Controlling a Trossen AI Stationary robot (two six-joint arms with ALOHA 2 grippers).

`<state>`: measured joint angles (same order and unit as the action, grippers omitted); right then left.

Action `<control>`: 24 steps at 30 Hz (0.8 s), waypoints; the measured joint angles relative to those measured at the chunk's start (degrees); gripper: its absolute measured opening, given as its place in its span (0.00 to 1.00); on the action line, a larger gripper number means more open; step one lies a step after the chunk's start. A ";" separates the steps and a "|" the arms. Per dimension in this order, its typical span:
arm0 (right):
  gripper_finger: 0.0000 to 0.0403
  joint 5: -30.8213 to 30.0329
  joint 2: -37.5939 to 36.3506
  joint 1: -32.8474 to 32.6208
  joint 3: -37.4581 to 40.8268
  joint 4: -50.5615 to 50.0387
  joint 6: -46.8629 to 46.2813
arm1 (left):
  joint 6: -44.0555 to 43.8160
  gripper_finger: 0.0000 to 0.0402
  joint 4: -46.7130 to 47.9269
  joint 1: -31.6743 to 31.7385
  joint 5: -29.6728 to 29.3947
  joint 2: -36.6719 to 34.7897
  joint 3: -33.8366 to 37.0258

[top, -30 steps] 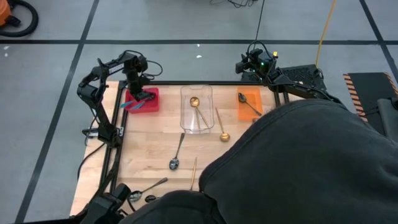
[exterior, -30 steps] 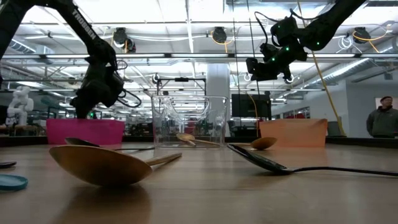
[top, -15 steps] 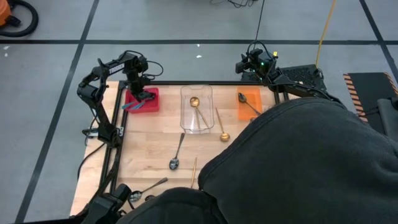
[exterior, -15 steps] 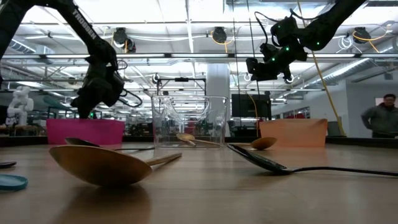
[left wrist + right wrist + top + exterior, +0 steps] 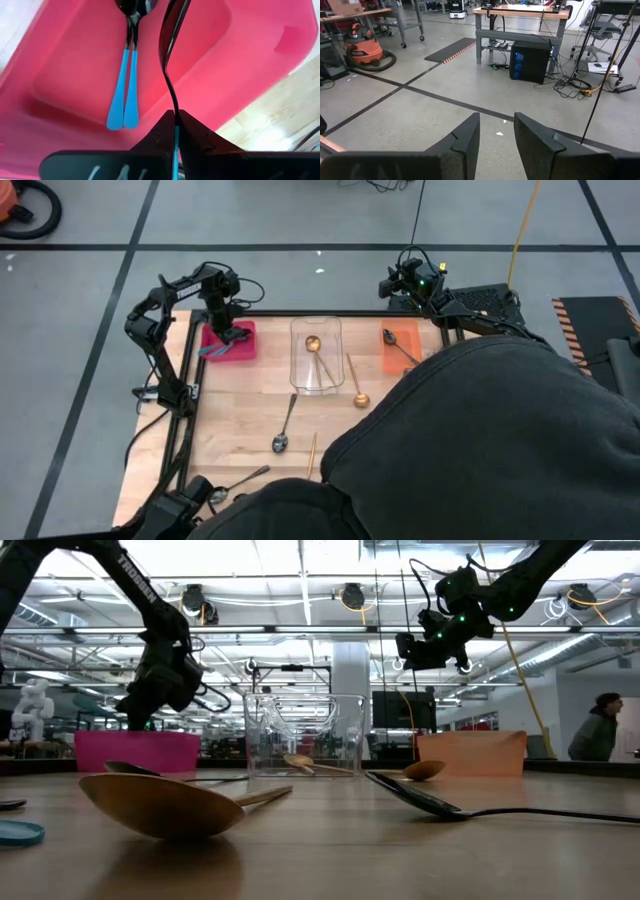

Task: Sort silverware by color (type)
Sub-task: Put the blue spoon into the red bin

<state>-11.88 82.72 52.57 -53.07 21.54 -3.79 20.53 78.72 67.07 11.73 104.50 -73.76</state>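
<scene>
Over the tabletop point(image 5: 240, 430), the left pincer point(image 5: 176, 119), unmoved, grips a blue-handled spoon point(image 5: 170, 40) above the pink bin point(image 5: 240, 55) below it; right pincer point(image 5: 496, 131) idles open.

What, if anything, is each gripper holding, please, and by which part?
The left gripper holds a blue-handled spoon by its handle over the pink bin. The right gripper holds nothing.

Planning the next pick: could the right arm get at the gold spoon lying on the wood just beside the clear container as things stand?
Probably yes. The right gripper hangs open and empty above the table's far edge, and the gold spoon lies bare on the wood beside the clear container. A person's dark sleeve leaning over the table may crowd the approach.
</scene>
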 joint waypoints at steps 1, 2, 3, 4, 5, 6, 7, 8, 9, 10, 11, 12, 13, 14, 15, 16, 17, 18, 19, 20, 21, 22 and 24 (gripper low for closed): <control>0.28 0.00 0.00 0.01 0.01 0.00 0.00 | -0.30 0.04 -0.19 0.16 0.00 0.04 0.00; 0.28 0.00 0.00 0.01 -0.01 0.00 0.00 | -0.39 0.04 -0.50 0.34 0.01 0.05 0.00; 0.28 0.00 0.00 0.01 -0.01 -0.02 0.00 | -0.38 0.04 -0.85 0.41 -0.06 0.05 0.00; 0.28 0.00 0.00 -0.01 -0.01 -0.02 0.00 | -0.28 0.04 -1.17 0.45 -0.13 0.05 0.00; 0.28 0.00 0.00 0.00 0.00 -0.01 0.00 | -0.18 0.04 -1.25 0.50 -0.29 0.05 0.00; 0.28 0.00 0.00 0.01 0.00 -0.02 0.00 | -0.11 0.04 -1.26 0.47 -0.33 0.05 0.00; 0.28 0.00 0.00 0.00 -0.01 -0.02 0.00 | -0.13 0.04 -1.33 0.41 -0.31 0.05 0.00; 0.28 0.00 0.00 -0.01 0.00 -0.02 0.00 | -0.23 0.04 -1.68 0.37 -0.33 0.05 0.00; 0.28 0.00 0.00 -0.01 0.00 -0.02 0.00 | -0.30 0.04 -2.18 0.35 -0.29 0.07 0.00; 0.28 0.00 0.00 -0.01 -0.01 -0.02 0.00 | -0.26 0.04 -2.43 0.36 -0.31 0.07 0.00; 0.28 0.00 0.00 0.01 0.00 -0.02 0.00 | -0.12 0.04 -2.46 0.41 -0.31 0.07 0.00; 0.28 0.00 0.00 0.01 -0.01 -0.02 0.00 | 0.01 0.04 -2.57 0.41 -0.31 0.07 0.00; 0.28 0.00 0.00 0.00 0.00 -0.04 0.00 | 0.13 0.04 -2.76 0.41 -0.34 0.07 0.00; 0.28 0.00 0.00 0.01 0.01 -0.04 0.00 | 0.13 0.04 -2.82 0.41 -0.44 0.07 0.00; 0.28 0.00 0.00 0.00 0.00 -0.06 0.00 | 0.13 0.04 -2.76 0.41 -0.98 0.07 0.00; 0.28 0.00 0.00 0.01 -0.01 -0.06 0.00 | 0.20 0.04 -2.75 0.39 -1.70 0.07 0.00; 0.28 0.00 0.00 0.00 0.00 -0.06 0.00 | 0.28 0.04 -2.78 0.39 -2.07 0.08 0.00; 0.28 0.00 0.00 0.01 -0.01 -0.05 0.01 | 0.32 0.04 -2.76 0.39 -2.34 0.10 0.00; 0.28 0.00 0.00 0.01 -0.01 -0.06 0.02 | 0.31 0.04 -2.76 0.41 -2.51 0.11 0.00; 0.28 0.00 0.00 0.01 0.01 -0.06 0.02 | 0.31 0.05 -2.76 0.41 -2.54 0.11 0.00; 0.28 0.00 0.00 0.00 0.00 -0.09 0.02 | 0.31 0.05 -2.74 0.41 -2.56 0.11 0.00; 0.28 0.00 0.00 0.00 0.00 -0.14 0.02 | 0.42 0.06 -2.76 0.41 -2.62 0.11 0.00; 0.28 0.00 0.00 0.01 -0.01 -0.24 0.02 | 1.59 0.08 -2.72 0.41 -2.68 0.11 0.00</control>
<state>-11.88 82.72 52.57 -53.08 21.30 -3.77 22.12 76.00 67.48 9.04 104.62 -73.76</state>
